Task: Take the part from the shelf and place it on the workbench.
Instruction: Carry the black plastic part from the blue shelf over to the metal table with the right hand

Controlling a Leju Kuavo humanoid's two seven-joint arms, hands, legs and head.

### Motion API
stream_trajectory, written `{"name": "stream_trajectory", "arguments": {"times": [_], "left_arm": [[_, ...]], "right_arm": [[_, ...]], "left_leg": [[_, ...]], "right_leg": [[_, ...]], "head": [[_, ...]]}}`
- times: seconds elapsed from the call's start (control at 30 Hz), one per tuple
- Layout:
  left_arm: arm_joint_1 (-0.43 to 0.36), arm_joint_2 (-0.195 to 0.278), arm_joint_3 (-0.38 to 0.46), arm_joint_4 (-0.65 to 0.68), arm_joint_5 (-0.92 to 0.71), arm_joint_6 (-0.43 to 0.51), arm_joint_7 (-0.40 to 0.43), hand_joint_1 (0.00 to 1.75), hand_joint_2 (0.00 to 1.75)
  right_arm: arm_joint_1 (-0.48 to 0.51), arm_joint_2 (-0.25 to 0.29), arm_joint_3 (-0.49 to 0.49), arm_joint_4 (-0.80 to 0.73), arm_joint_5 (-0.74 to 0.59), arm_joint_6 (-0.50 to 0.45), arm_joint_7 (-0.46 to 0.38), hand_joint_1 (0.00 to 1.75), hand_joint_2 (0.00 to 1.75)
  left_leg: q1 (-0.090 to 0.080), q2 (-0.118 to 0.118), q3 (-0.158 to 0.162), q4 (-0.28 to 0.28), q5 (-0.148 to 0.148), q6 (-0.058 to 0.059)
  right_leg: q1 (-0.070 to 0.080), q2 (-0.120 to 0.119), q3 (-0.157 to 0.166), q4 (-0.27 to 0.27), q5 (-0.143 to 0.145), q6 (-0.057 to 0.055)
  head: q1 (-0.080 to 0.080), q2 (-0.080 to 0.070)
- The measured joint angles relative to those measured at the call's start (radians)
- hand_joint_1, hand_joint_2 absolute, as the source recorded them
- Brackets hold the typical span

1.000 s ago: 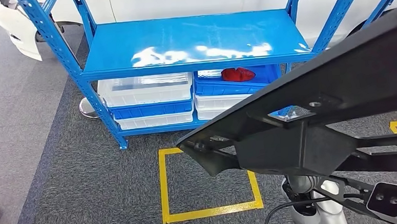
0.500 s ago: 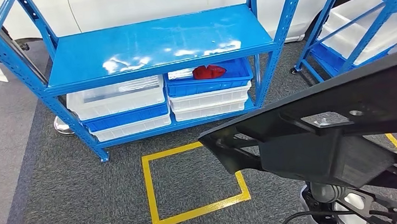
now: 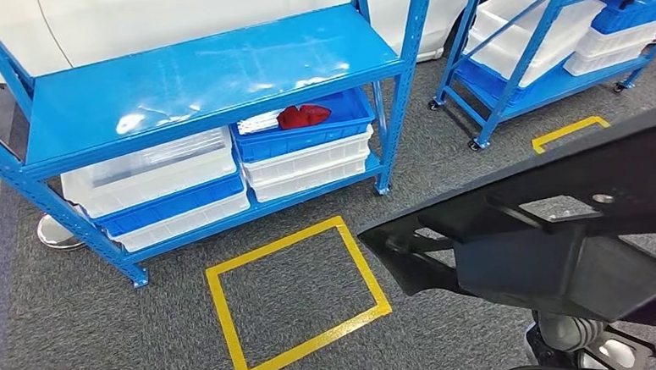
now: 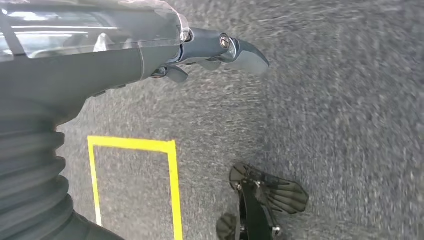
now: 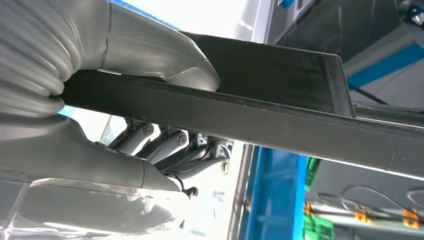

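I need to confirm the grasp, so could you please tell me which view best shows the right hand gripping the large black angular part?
The right wrist view: the right hand clamps the large black angular part, thumb above, fingers beneath. The head view shows the part only.

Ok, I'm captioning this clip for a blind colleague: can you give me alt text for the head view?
A large black part, flat and angular, fills the lower right foreground. Behind it, a blue shelf rack on grey carpet holds white and blue bins, one blue bin containing a red object. A yellow tape square marks the floor in front; a second rack stands at right.
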Motion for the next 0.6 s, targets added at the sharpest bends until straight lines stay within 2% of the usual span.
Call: {"name": "stream_trajectory", "arguments": {"times": [0.03,0.07,0.1,0.17,0.23,0.3,0.33,0.37,0.4,0.43,0.47,0.5,0.53,0.57,0.6], "left_arm": [[0.0,0.002,0.0,0.0,0.0,-0.002,-0.002,0.0,1.75],[0.0,0.006,0.0,0.0,0.001,-0.002,-0.003,0.0,1.75],[0.0,0.01,0.0,0.0,0.002,-0.002,-0.003,0.0,1.75],[-0.002,0.023,0.0,0.0,0.005,-0.002,-0.007,0.0,1.75],[-0.001,0.037,0.001,0.0,0.01,-0.004,-0.017,0.0,1.75],[0.004,0.053,0.002,0.0,0.013,-0.009,-0.027,0.0,1.75],[0.006,0.061,0.002,0.0,0.014,-0.012,-0.03,0.0,1.75],[0.008,0.07,0.002,0.0,0.014,-0.016,-0.031,0.0,1.75],[0.01,0.076,0.002,0.0,0.015,-0.019,-0.032,0.0,1.75],[0.01,0.083,0.003,0.0,0.015,-0.022,-0.033,0.0,1.75],[0.01,0.09,0.003,0.0,0.016,-0.025,-0.034,0.0,1.75],[0.01,0.095,0.003,0.0,0.016,-0.027,-0.034,0.0,1.75],[0.01,0.1,0.003,0.001,0.017,-0.031,-0.034,0.0,1.75],[0.01,0.104,0.003,0.001,0.017,-0.035,-0.034,0.0,1.75],[0.008,0.107,0.003,0.001,0.016,-0.04,-0.033,0.0,1.75]], "right_arm": [[0.002,0.001,-0.009,-0.008,-0.001,0.005,0.0,1.75,1.75],[0.005,0.002,-0.02,-0.017,-0.004,0.015,0.0,1.75,1.75],[0.007,0.006,-0.034,-0.025,-0.008,0.029,0.0,1.75,1.75],[0.013,0.02,-0.069,-0.04,-0.014,0.063,0.0,1.75,1.75],[0.015,0.042,-0.104,-0.055,-0.014,0.091,0.0,1.75,1.75],[0.017,0.067,-0.129,-0.067,-0.011,0.109,0.0,1.75,1.75],[0.018,0.079,-0.138,-0.071,-0.01,0.115,0.0,1.75,1.75],[0.021,0.091,-0.145,-0.075,-0.009,0.119,0.0,1.75,1.75],[0.023,0.101,-0.151,-0.078,-0.009,0.122,0.0,1.75,1.75],[0.024,0.111,-0.156,-0.083,-0.009,0.124,0.0,1.75,1.75],[0.026,0.12,-0.16,-0.087,-0.009,0.125,0.0,1.75,1.75],[0.026,0.127,-0.163,-0.09,-0.009,0.124,0.0,1.75,1.75],[0.026,0.133,-0.165,-0.093,-0.007,0.122,0.0,1.75,1.75],[0.026,0.137,-0.165,-0.095,-0.003,0.115,0.0,1.75,1.75],[0.027,0.14,-0.162,-0.096,0.004,0.104,0.0,1.75,1.75]], "left_leg": [[-0.002,0.007,0.001,0.001,-0.002,-0.005],[-0.005,0.015,0.002,0.002,-0.003,-0.01],[-0.006,0.022,0.003,0.002,-0.003,-0.017],[-0.005,0.032,0.005,0.003,-0.006,-0.029],[-0.001,-0.003,-0.01,0.043,-0.039,-0.039],[0.001,-0.051,-0.062,0.162,-0.108,-0.046],[0.002,-0.061,-0.092,0.23,-0.137,-0.048],[0.002,-0.065,-0.113,0.276,-0.15,-0.049],[0.002,-0.067,-0.115,0.284,-0.141,-0.049],[0.002,-0.07,-0.1,0.252,-0.114,-0.048],[0.003,-0.08,-0.07,0.19,-0.076,-0.046],[0.004,-0.106,-0.037,0.119,-0.046,-0.042],[0.005,-0.131,-0.011,0.06,-0.026,-0.038],[0.006,-0.151,0.004,0.023,-0.017,-0.035],[0.005,-0.161,0.009,0.008,-0.018,-0.03]], "right_leg": [[0.004,-0.015,0.032,-0.058,0.016,-0.007],[0.008,-0.023,0.048,-0.09,0.021,-0.014],[0.012,-0.021,0.048,-0.098,0.019,-0.021],[0.01,-0.001,0.044,-0.103,0.026,-0.034],[0.005,0.017,0.044,-0.111,0.034,-0.048],[0.004,0.037,0.04,-0.114,0.04,-0.058],[0.006,0.048,0.036,-0.113,0.042,-0.06],[0.006,0.061,0.034,-0.112,0.043,-0.061],[0.007,0.075,0.032,-0.11,0.045,-0.061],[0.007,0.088,0.032,-0.108,0.046,-0.06],[0.007,0.101,0.032,-0.106,0.046,-0.058],[0.007,0.113,0.03,-0.102,0.046,-0.056],[0.008,0.124,0.027,-0.097,0.047,-0.052],[0.008,0.135,0.022,-0.094,0.049,-0.047],[0.007,0.146,0.016,-0.093,0.052,-0.04]], "head": [[0.0,0.0],[0.0,0.0],[0.0,0.0],[0.0,0.0],[0.0,0.0],[0.0,0.0],[0.0,0.0],[0.0,0.0],[0.0,0.0],[0.0,0.0],[0.0,0.0],[0.0,0.0],[0.0,0.0],[0.0,0.0],[0.0,0.0]]}}
